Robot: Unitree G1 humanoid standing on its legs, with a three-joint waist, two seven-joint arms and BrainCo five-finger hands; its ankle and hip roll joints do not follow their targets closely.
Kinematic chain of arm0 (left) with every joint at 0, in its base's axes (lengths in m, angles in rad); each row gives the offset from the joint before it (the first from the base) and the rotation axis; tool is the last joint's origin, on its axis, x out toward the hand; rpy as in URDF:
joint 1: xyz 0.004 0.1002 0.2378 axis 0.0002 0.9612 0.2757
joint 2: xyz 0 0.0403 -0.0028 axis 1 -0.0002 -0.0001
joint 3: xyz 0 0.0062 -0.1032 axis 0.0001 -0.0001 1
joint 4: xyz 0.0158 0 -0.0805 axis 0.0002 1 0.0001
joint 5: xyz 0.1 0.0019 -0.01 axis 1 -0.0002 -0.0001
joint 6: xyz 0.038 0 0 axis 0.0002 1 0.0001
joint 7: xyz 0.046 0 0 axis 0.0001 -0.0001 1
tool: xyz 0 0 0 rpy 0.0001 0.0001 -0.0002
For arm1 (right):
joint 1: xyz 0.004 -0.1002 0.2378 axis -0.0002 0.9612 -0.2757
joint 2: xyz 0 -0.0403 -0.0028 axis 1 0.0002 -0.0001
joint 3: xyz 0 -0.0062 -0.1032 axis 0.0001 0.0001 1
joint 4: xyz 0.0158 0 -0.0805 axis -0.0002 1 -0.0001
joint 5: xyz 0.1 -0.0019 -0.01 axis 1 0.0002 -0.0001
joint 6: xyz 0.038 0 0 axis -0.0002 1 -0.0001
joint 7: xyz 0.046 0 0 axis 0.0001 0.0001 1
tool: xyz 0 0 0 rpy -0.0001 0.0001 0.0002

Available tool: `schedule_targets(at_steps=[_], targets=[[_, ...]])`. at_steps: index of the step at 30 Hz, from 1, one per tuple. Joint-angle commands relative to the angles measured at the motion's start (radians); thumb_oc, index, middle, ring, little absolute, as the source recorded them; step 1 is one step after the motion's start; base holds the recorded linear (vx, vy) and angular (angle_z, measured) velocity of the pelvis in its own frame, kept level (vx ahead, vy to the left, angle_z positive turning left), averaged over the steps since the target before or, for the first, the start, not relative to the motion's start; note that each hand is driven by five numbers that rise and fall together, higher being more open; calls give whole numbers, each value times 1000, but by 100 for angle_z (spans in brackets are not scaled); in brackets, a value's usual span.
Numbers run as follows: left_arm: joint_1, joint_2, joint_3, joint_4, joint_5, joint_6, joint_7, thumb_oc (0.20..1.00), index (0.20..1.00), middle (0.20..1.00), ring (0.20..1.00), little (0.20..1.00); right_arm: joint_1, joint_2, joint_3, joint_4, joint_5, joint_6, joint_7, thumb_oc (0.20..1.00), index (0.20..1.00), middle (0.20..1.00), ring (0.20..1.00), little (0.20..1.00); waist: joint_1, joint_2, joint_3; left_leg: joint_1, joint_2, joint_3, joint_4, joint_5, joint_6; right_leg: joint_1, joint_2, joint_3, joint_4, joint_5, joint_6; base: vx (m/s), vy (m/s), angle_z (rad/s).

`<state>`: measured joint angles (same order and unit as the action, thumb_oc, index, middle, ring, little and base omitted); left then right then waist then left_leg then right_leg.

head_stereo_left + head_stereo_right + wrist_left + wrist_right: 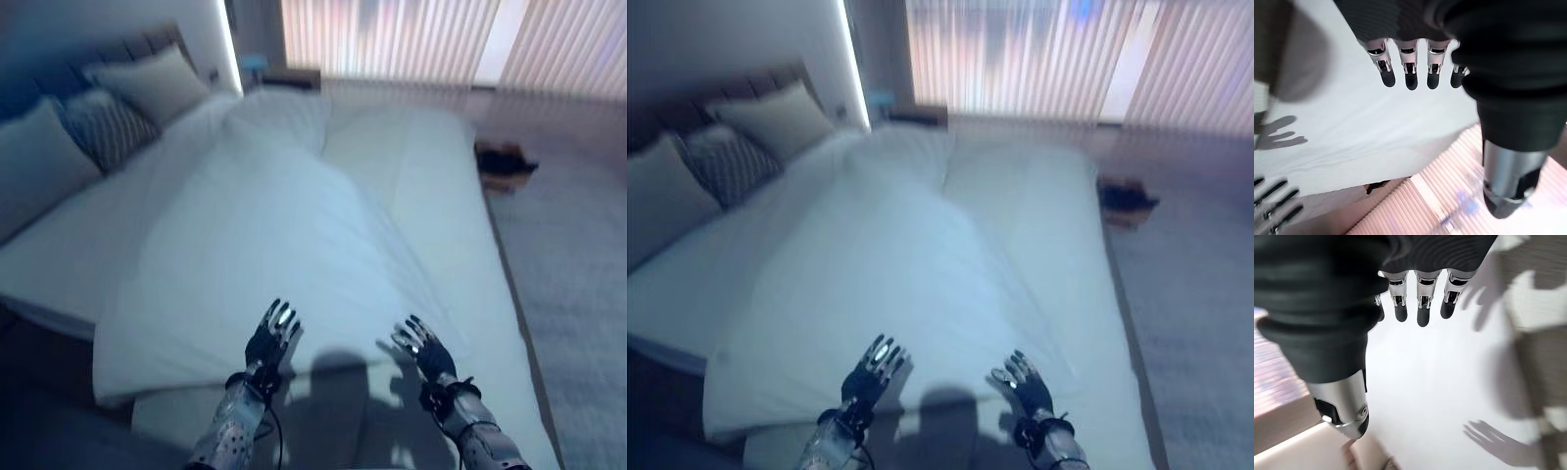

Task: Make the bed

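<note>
Long striped blinds [411, 39] hang across the window at the far end of the room, with soft pink light coming through them. Below them sits a big bed [446, 186] with a pale sheet. A white blanket [255, 245] lies over the bed, slanting from the far pillow end down to the near edge. It is puffy and a bit wrinkled, and it leaves a wide strip of sheet bare on the right side. Three pillows [147, 83] lean at the head of the bed on the left, and the middle one has a pattern on it. A small dark thing [505, 162] lies on the floor by the right side of the bed; I cannot tell what it is.

Both robot hands are held out above the near edge of the blanket, side by side with a gap between them. The left hand [271, 336] has its fingers straight and spread, holding nothing. The right hand [423, 348] is the same, fingers out and empty. Their shadows fall on the white cloth.
</note>
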<state>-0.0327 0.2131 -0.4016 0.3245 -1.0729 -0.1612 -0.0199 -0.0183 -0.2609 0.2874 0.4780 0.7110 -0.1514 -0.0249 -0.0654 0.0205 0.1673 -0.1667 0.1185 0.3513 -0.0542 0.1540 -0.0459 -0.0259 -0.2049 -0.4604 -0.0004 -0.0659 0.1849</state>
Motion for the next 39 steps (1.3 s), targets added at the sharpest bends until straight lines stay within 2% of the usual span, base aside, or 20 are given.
schedule_targets(at_steps=[1, 2, 3, 6, 7, 8, 12, 20, 26, 28, 36, 39], targets=[[-119, -14, -17, -76, -5, -46, -8, 1000, 1000, 1000, 1000, 1000, -105, 12, 3, -103, 106, -68, 8, 1000, 1000, 1000, 1000, 1000, 1, -15, 139, 26, 35, 7, 102, -83, -80, -79, -32, 17, -43, 202, 8, -151, -15, 4], [-121, -14, -17, -75, -5, -46, -8, 1000, 1000, 1000, 1000, 1000, -106, 11, 3, -103, 107, -68, 8, 1000, 1000, 1000, 1000, 1000, 1, -15, 139, 24, 35, 7, 103, -83, -79, -80, -32, 17, -42, 202, 8, -207, -11, 2], [-158, -30, -42, -67, 7, -54, -2, 1000, 1000, 1000, 1000, 1000, -129, 33, 2, -101, 172, -86, 3, 1000, 1000, 1000, 1000, 1000, 2, -14, 189, -19, 37, 8, 118, -82, -79, -125, -38, 14, -21, 203, 7, -108, -6, 0], [-189, -45, -58, -53, 9, -62, 5, 1000, 1000, 1000, 1000, 1000, -153, 46, 7, -93, 219, -98, 3, 1000, 1000, 1000, 1000, 1000, 4, -10, 224, -57, 39, 14, 135, -84, -76, -160, -45, 10, 4, 199, 3, -142, -14, 3], [-226, -57, -79, -45, -1, -67, 18, 1000, 1000, 1000, 1000, 1000, -177, 59, 20, -102, 263, -108, 1, 1000, 1000, 1000, 1000, 1000, 1, -9, 266, -98, 42, 18, 150, -84, -75, -202, -53, 7, 28, 199, 1, -144, -20, 0], [-229, -58, -79, -44, -1, -67, 18, 1000, 1000, 1000, 1000, 1000, -179, 58, 20, -102, 264, -108, 1, 1000, 1000, 1000, 1000, 1000, 1, -8, 266, -102, 42, 17, 152, -84, -75, -205, -54, 7, 30, 198, 1, -151, -20, 0], [-308, -63, -108, -55, 2, -94, 71, 1000, 1000, 1000, 1000, 1000, -239, 82, 55, -149, 338, -143, -28, 1000, 1000, 1000, 1000, 1000, -6, -7, 330, -204, 46, 43, 176, -79, -73, -327, -69, 11, 73, 207, 0, -123, 9, 0], [-403, -72, -146, -96, -9, -120, 130, 1000, 1000, 1000, 1000, 1000, -344, 103, 96, -207, 401, -197, -56, 1000, 1000, 1000, 1000, 1000, 7, -12, 353, -354, 53, 57, 177, -64, -70, -472, -87, -12, 84, 230, 5, -66, -19, 1], [-439, -77, -158, -108, -16, -135, 149, 1000, 1000, 1000, 1000, 1000, -401, 123, 84, -213, 441, -234, -65, 1000, 1000, 1000, 1000, 1000, 19, -8, 353, -422, 57, 43, 184, -61, -69, -523, -93, -36, 90, 231, 5, -16, -29, 5], [-455, -71, -163, -121, -21, -144, 159, 1000, 1000, 1000, 1000, 1000, -441, 137, 56, -214, 492, -271, -65, 1000, 1000, 1000, 1000, 1000, 27, -1, 353, -461, 52, 33, 187, -60, -68, -550, -97, -47, 90, 236, 7, -4, -44, 5], [-466, -34, -188, -165, -14, -146, 143, 1000, 1000, 1000, 1000, 1000, -516, 189, -17, -241, 674, -355, 22, 1000, 1000, 1000, 1000, 1000, 51, 19, 353, -525, 36, 22, 187, -69, -57, -612, -108, -54, 95, 236, 7, 8, -18, 7], [-466, -26, -194, -171, -12, -146, 136, 1000, 1000, 1000, 1000, 1000, -524, 191, -26, -249, 690, -366, 34, 1000, 1000, 1000, 1000, 1000, 52, 22, 353, -534, 36, 24, 190, -72, -55, -622, -112, -53, 98, 234, 7, 8, 2, 9]])
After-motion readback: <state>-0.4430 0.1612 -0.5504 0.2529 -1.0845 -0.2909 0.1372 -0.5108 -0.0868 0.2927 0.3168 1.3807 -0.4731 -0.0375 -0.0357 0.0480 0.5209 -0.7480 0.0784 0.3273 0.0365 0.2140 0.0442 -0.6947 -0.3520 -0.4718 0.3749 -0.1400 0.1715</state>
